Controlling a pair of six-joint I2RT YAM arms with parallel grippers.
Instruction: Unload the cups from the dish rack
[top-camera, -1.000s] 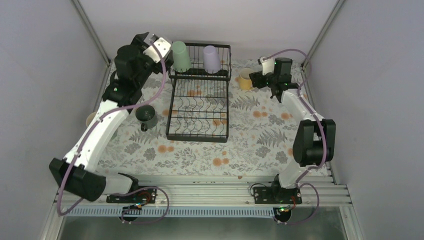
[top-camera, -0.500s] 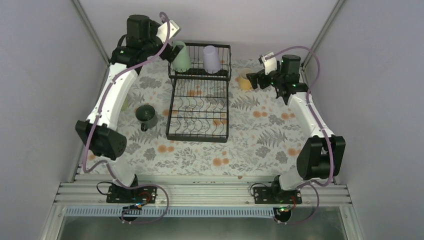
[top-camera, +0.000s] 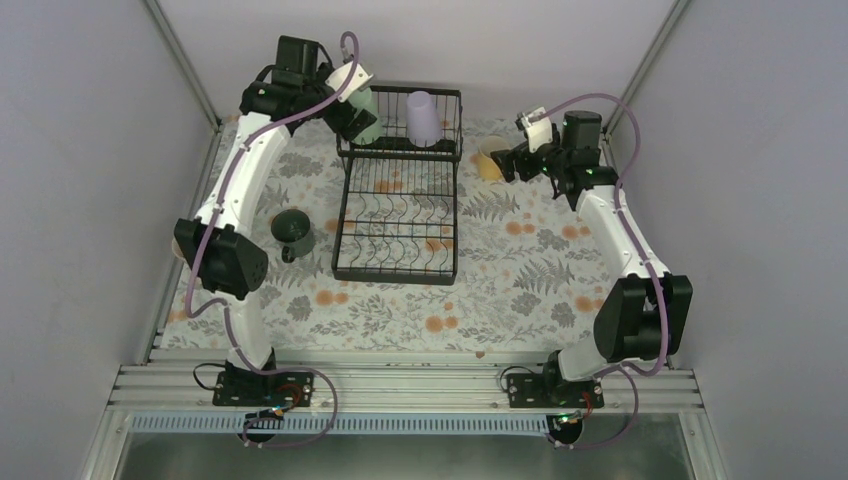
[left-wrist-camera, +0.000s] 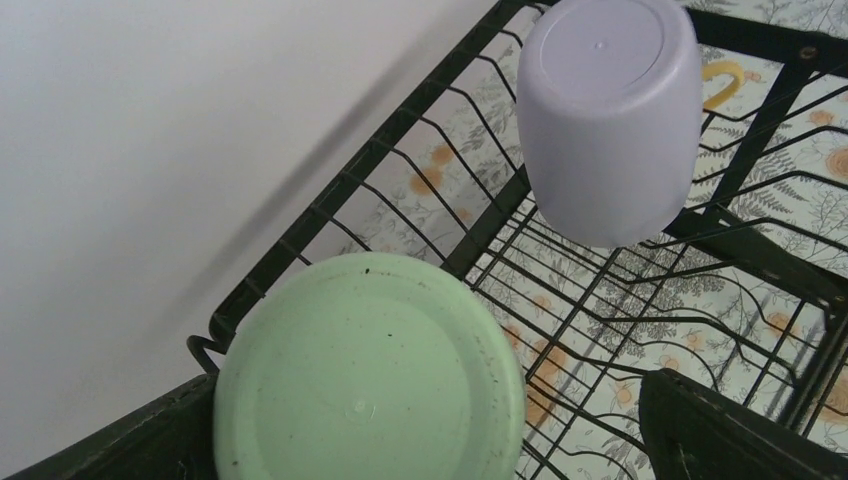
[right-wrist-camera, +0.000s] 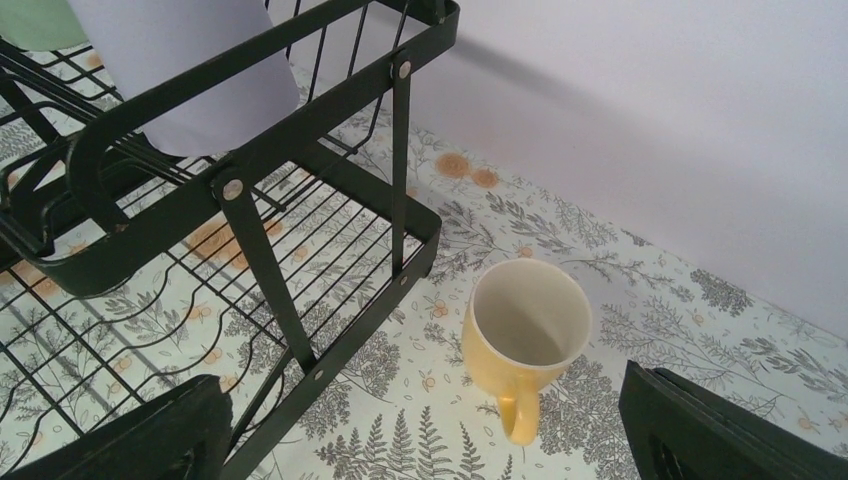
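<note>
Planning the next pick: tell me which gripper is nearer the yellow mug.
Right. The right gripper hovers beside the yellow mug; the left gripper is at the mint-green cup.

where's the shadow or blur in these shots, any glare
Top external: even soft light, no glare, rack sharp. Left wrist: mint cup looms large and evenly lit, with a diffuse diagonal shadow on the wall beside the rack. Right wrist: mug crisp, a soft shadow band on the wall behind the rack.
</note>
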